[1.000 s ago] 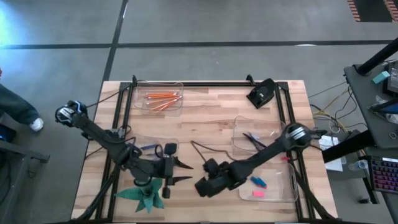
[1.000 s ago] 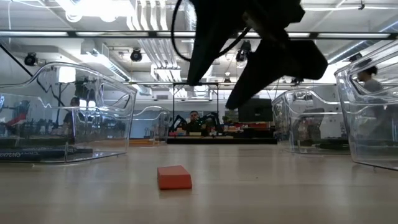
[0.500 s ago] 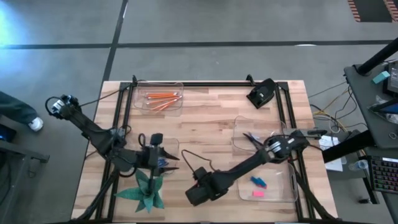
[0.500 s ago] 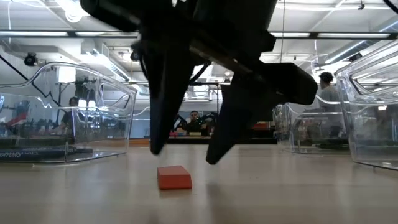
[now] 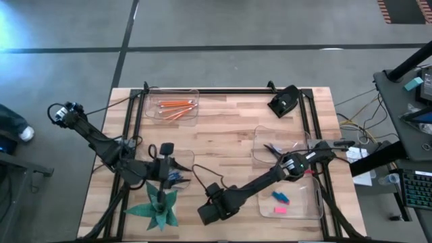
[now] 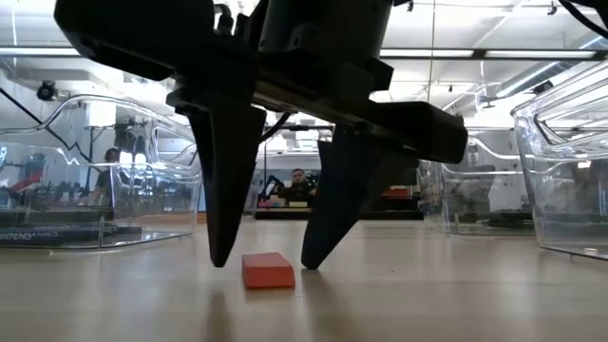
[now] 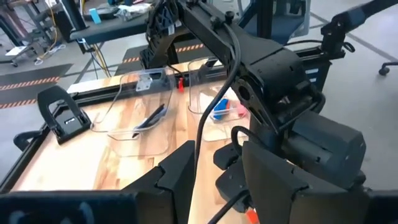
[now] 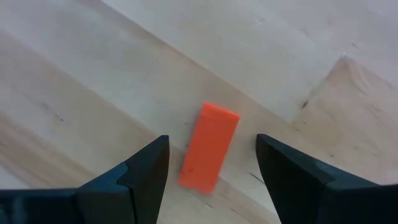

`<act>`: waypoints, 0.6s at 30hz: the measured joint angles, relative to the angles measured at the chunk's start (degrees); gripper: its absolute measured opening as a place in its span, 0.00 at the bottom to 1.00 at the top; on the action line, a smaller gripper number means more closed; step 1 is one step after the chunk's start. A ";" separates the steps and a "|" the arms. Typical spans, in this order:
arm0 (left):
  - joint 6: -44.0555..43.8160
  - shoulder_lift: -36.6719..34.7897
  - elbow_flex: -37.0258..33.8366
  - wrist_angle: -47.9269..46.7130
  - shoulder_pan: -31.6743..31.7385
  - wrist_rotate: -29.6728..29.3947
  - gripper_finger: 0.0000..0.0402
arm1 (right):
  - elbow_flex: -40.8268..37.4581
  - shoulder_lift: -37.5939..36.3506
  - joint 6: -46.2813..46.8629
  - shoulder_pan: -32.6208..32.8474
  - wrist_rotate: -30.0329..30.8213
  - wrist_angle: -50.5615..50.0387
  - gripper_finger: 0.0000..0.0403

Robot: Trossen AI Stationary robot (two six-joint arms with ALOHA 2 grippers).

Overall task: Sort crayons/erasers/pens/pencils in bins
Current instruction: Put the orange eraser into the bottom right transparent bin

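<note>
small orange-red block eraser lies flat on bare wooden desk, front edge; orange pencils in clear plastic bin at back left; dark pens in right bin; blue and pink erasers in front-right bin

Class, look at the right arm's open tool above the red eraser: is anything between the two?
Nothing visible. The right tool hangs open straight over the red eraser, one finger on each side of it, with only bare table around.
</note>
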 joint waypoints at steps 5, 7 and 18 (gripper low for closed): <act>0.03 0.13 -0.20 -0.63 0.00 0.04 0.30 | 0.00 0.19 0.63 -0.02 0.12 -1.71 0.54; 0.26 0.11 -0.20 -1.07 0.00 0.04 0.30 | 0.00 0.52 1.00 -0.02 0.22 -2.29 0.50; 0.44 0.09 -0.22 -3.28 0.07 0.09 0.30 | 0.00 1.42 -1.04 0.20 0.60 -4.65 0.17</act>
